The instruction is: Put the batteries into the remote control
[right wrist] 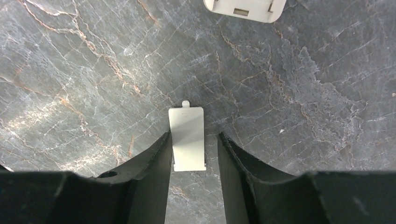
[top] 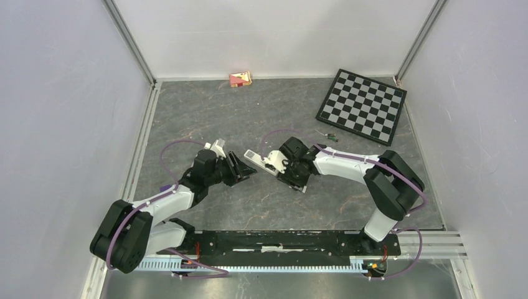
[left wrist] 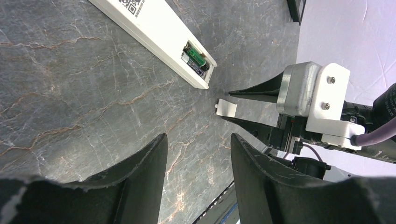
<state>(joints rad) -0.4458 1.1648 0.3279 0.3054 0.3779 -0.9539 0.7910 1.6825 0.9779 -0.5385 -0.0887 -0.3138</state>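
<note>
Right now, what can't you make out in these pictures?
Top view: battery cover hidden by the right gripper; slim item by the checkerboard too small to name.
Left wrist view: far end of the remote control cut off at top edge; markings on the batteries too small.
Right wrist view: remote control mostly cut off.

white-and-black arms (top: 168, 202), purple cables (top: 163, 159), black jaws
</note>
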